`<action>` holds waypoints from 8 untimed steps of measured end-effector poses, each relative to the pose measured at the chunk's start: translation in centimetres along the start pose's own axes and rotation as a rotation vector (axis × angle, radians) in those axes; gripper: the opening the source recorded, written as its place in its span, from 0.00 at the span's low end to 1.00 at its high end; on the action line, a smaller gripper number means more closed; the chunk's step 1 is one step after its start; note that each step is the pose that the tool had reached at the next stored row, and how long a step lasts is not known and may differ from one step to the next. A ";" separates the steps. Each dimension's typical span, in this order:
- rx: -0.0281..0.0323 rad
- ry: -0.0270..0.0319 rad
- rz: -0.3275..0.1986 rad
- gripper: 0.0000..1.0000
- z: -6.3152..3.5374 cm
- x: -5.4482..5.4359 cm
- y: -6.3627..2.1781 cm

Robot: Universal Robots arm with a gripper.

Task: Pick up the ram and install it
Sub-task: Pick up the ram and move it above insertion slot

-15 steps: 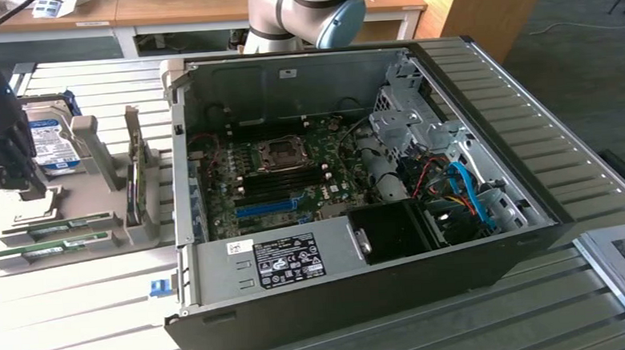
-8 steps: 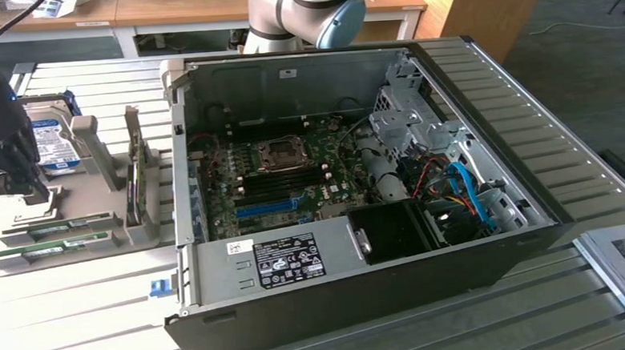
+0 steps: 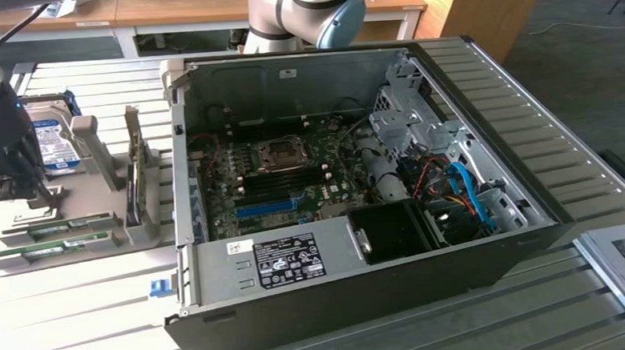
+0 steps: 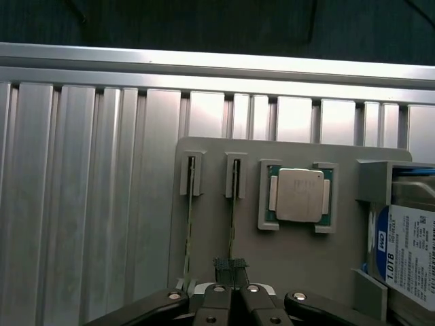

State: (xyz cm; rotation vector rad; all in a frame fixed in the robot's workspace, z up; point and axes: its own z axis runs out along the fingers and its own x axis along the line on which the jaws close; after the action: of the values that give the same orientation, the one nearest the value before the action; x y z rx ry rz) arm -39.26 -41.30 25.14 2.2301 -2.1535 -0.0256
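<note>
Two black metal fingers of the gripper pressed flat together, ribbed pads meeting, nothing clamped between. Beyond the pads and apart from them, the ram: thin green board seen edge-on, standing on its long edge in a slot of the matt grey holder, near end hidden behind the pads, long axis running straight away from the gripper. Parallel and just beside, a second stick, near end likewise covered. Next along the holder, a square silver processor in a green-edged frame, then a hard drive with blue-white label, cut off at the picture's edge. From the exterior view, both sticks lengthwise along that view's left-right, white stickers on their faces. Underneath, ribbed aluminium table. Farthest, an open black computer case, motherboard exposed, its memory slots hard to make out.
</note>
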 end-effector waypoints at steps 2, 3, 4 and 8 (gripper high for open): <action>-0.0001 0.0001 0.000 0.10 0.22 0.0 -0.01; -0.0001 0.0001 0.000 0.10 0.32 0.0 -0.01; 0.0000 0.0000 0.000 0.10 0.43 0.0 -0.02; -0.0001 0.0001 0.000 0.10 0.85 0.0 -0.04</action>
State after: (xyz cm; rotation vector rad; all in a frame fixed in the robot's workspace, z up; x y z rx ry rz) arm -39.26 -41.30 24.29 2.2300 -2.1534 -0.0256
